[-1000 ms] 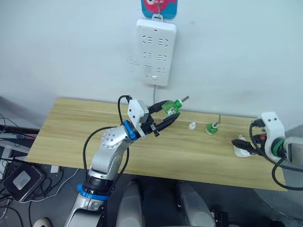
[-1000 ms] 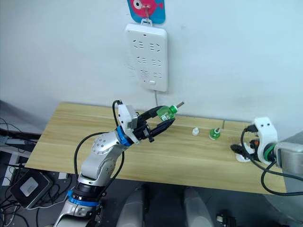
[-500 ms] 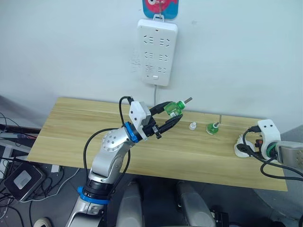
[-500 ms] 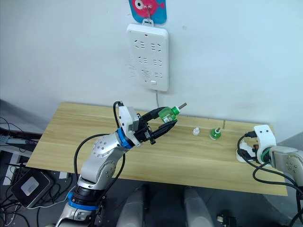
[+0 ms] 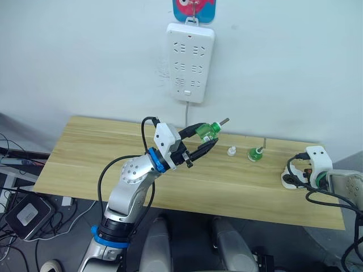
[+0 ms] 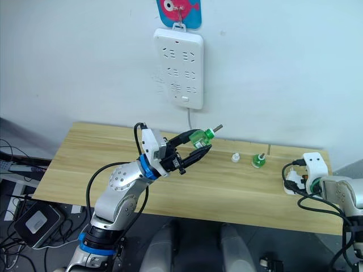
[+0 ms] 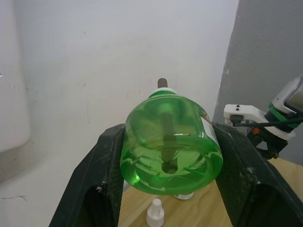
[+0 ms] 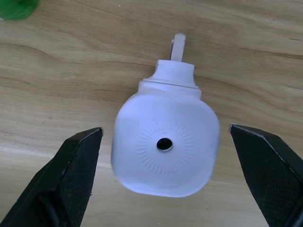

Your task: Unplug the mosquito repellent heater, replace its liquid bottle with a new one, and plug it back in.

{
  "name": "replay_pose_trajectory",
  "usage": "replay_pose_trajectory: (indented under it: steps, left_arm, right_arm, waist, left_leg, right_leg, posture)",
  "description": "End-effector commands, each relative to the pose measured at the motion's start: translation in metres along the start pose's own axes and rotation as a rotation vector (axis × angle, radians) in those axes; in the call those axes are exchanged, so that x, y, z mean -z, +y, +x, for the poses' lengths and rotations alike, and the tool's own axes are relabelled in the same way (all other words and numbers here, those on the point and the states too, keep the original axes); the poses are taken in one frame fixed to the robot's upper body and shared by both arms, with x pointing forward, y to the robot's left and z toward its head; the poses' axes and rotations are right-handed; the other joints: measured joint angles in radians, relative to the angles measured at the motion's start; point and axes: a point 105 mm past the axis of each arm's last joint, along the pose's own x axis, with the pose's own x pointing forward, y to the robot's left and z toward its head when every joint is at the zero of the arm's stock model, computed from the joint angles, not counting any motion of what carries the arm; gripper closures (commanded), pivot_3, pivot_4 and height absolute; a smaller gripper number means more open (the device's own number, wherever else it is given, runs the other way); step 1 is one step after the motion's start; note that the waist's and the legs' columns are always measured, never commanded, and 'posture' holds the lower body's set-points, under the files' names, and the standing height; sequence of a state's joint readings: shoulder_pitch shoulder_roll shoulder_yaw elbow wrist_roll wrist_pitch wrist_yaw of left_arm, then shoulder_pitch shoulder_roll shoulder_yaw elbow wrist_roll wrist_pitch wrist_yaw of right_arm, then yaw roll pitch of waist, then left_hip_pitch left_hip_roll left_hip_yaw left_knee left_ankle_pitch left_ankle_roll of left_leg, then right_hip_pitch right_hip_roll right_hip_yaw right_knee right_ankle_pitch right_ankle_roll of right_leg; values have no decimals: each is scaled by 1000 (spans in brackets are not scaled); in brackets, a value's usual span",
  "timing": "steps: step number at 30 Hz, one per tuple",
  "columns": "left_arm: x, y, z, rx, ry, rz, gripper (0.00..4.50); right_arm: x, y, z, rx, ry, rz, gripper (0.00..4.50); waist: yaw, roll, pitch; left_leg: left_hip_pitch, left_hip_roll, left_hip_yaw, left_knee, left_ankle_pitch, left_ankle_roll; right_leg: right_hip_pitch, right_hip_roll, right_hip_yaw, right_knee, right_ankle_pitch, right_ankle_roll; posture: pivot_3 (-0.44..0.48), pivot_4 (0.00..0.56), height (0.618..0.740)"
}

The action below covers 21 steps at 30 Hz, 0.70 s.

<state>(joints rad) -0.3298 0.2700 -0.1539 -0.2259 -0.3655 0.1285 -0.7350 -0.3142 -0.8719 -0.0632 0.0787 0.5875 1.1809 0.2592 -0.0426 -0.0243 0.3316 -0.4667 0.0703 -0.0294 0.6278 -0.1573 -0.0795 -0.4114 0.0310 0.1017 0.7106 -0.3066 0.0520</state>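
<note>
A: Item one, mosquito repellent heater (image 8: 165, 146)?
B: White, rounded, lying on the tabletop (image 5: 227, 181) near its right end, vent hole facing up, unplugged.
A: Item two, green liquid bottle (image 5: 206, 131)?
B: Translucent, wick pointing toward the wall, sitting tilted, clamped in the left pincer (image 5: 199, 139) above the tabletop.

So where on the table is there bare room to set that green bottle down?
The whole left stretch of the table is bare, as is the front strip below the left hand holding the bottle. The right end is crowded: small cap, second green bottle, then the heater between the open right hand's fingers.
</note>
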Motion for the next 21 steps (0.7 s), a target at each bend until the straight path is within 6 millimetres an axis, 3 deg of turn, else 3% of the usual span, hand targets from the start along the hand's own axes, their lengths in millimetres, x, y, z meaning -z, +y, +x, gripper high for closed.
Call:
replay_pose_trajectory:
  steps: [1, 13, 16, 19, 21]
  left_arm:
    - [-15, -8, 6, 46, -41, 37, 2249]
    - [-12, -7, 4, 47, -21, 41, 2249]
    - [-12, -5, 4, 44, -16, 43, 2249]
    - [-11, -4, 3, 39, -15, 40, 2249]
    - [-11, -4, 4, 39, -14, 39, 2249]
  right_arm:
    - [-2, -6, 1, -1, 14, 8, 37]
    - [-5, -11, 8, -41, 75, 76, 37]
    - [-4, -11, 8, -47, 82, 72, 588]
    - [-4, -11, 7, -55, 80, 79, 1549]
    - [-5, -13, 5, -57, 76, 62, 1544]
  waist:
    - [1, 0, 0]
    - [3, 0, 0]
    - [4, 0, 0]
    - [4, 0, 0]
    - [4, 0, 0]
  left_leg:
    - [0, 0, 0, 0, 0, 0]
    - [0, 0, 0, 0, 0, 0]
    - [0, 0, 0, 0, 0, 0]
    - [0, 0, 0, 0, 0, 0]
    - [0, 0, 0, 0, 0, 0]
  right_leg:
    - [0, 0, 0, 0, 0, 0]
    - [0, 0, 0, 0, 0, 0]
    - [0, 0, 0, 0, 0, 0]
    - [0, 0, 0, 0, 0, 0]
    - [0, 0, 0, 0, 0, 0]
  posture:
    - [-9, 312, 740]
    - [-3, 325, 740]
    - [-2, 325, 740]
    - [-4, 326, 740]
    - [-5, 327, 740]
